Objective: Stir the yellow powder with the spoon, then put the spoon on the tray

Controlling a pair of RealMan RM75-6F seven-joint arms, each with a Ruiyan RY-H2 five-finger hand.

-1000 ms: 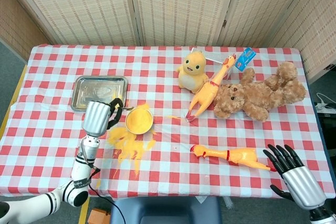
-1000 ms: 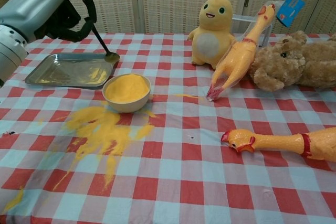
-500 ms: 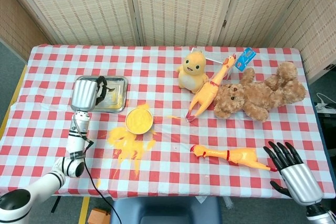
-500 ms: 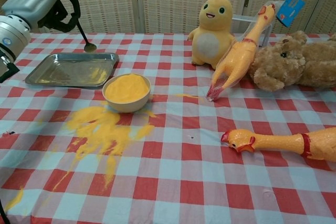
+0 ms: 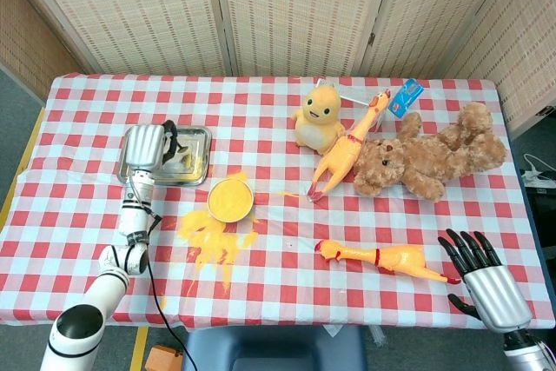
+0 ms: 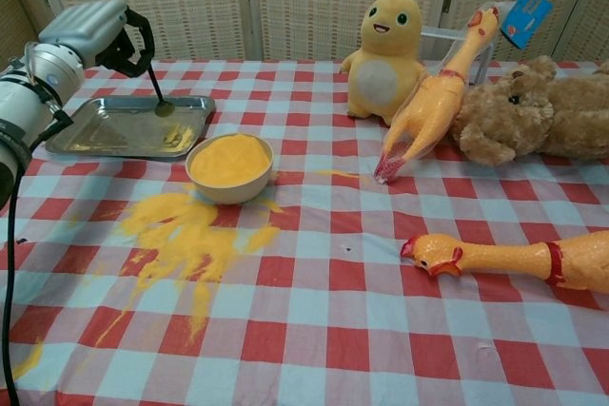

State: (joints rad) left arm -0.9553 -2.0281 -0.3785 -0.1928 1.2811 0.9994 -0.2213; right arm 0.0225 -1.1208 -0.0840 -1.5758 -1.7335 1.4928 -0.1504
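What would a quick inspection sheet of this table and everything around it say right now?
Surface: checked tablecloth, yellow powder spilled.
Job's things: bowl full of powder; spoon held over the tray.
Clutter: yellow plush, two rubber chickens, teddy bear, blue tag.
Robot hands: left robot hand holds the spoon; right robot hand open, holding nothing.
Cables: black cable along the left arm.
Surroundings: woven screens.
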